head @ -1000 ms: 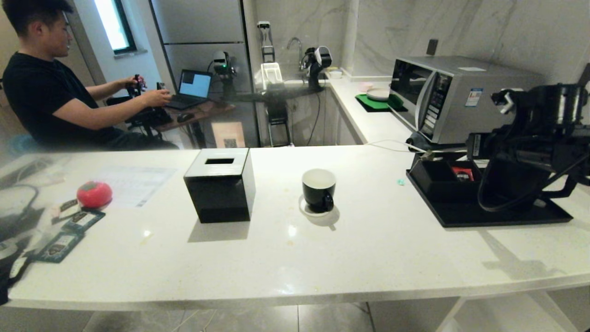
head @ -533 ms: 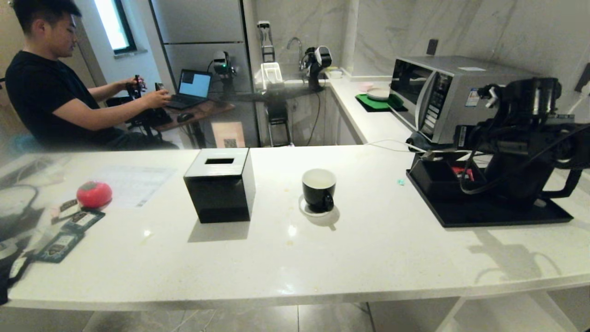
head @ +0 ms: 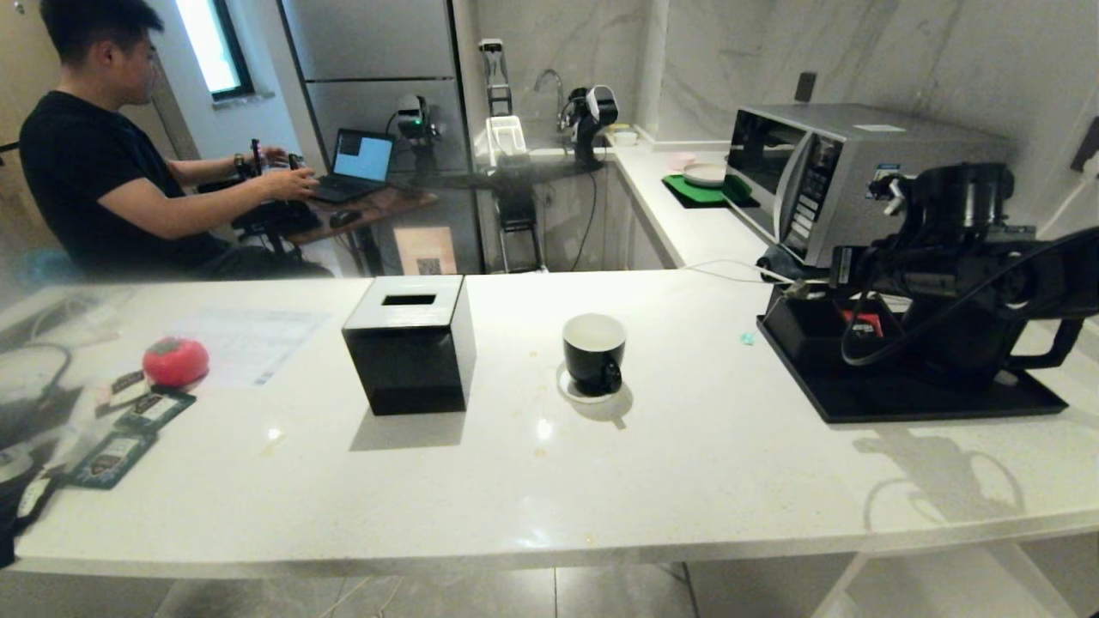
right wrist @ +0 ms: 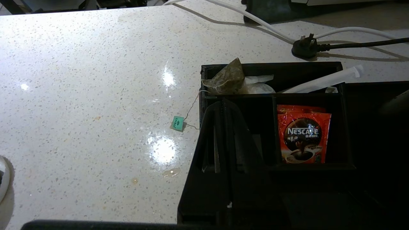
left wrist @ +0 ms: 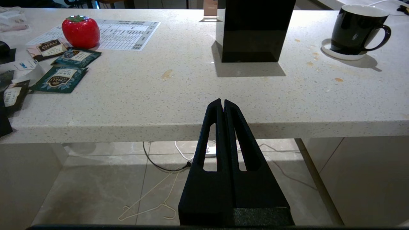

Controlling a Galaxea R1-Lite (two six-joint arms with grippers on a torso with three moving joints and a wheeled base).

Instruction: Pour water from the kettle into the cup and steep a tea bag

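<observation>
Right end effector, shut, just short of tea bag.

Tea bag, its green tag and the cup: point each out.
Tea bag [right wrist: 227,78], right wrist view, on the pale pouch.
Green tag [right wrist: 178,123], right wrist view, on the paper square.
Cup [head: 592,360], head view, on the black outer wall.

White counter, tissue box, black tray

Black cup upright on counter, tea bag in organizer, kettle mostly hidden
</observation>
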